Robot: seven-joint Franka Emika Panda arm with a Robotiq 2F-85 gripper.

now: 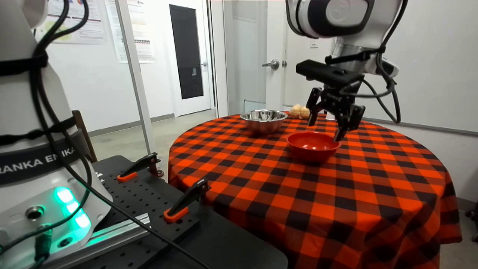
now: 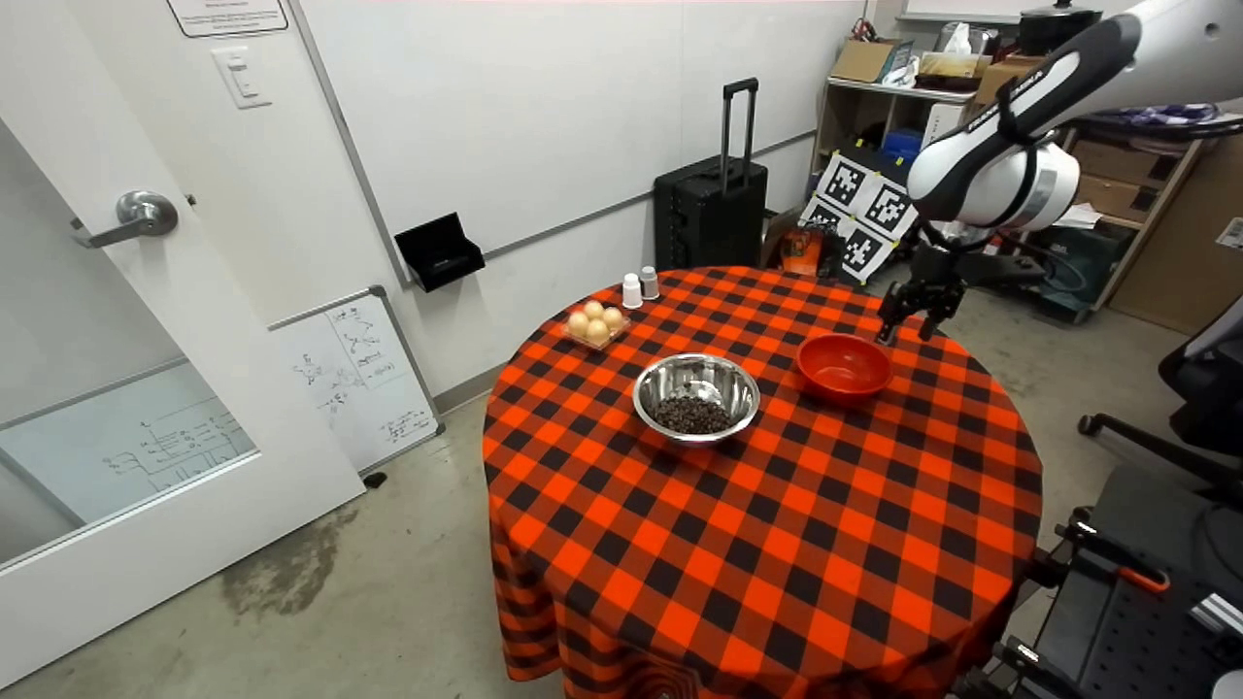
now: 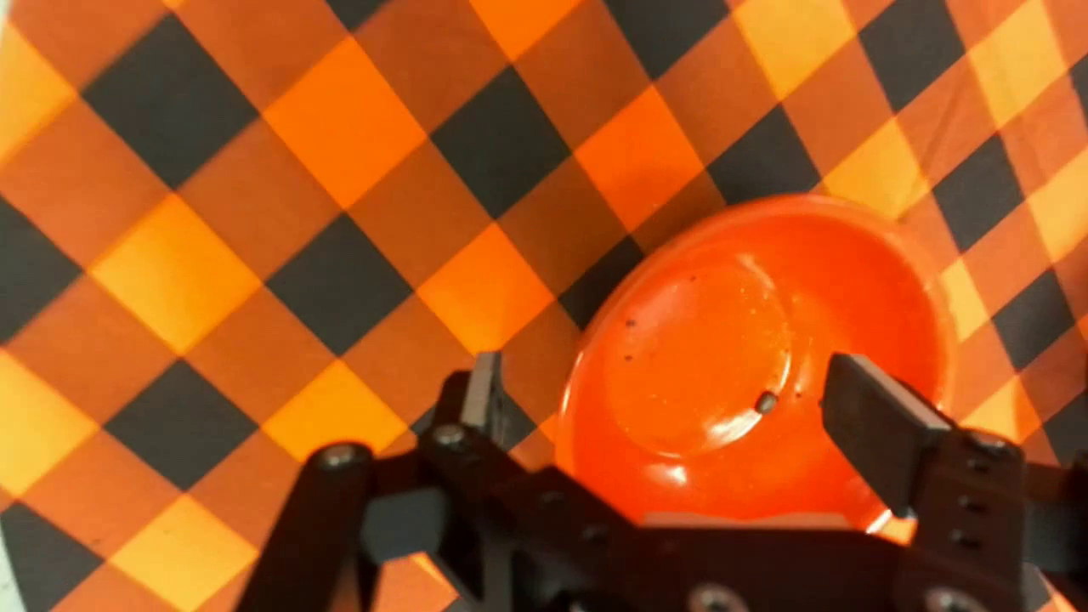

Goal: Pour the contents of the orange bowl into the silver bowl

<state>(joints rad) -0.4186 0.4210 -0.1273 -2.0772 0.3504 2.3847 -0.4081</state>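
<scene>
Glossy round red-orange bowl (image 2: 843,369): on red-black checked cloth (image 2: 777,553) | shiny round silver metal bowl (image 1: 263,125): near it, dark granules (image 2: 691,416) inside | I have black jointed gripper (image 1: 324,130) at red-orange bowl's rim, fingers (image 3: 877,433) wide apart

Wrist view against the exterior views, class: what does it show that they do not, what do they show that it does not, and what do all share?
Only the wrist view shows a dark bit and tiny specks inside the orange bowl.

Only the exterior views show the silver bowl and pale round things; dark grains inside the silver bowl and a black suitcase are visible in an exterior view.

All share the orange bowl, the checked tablecloth and the open claw.
</scene>
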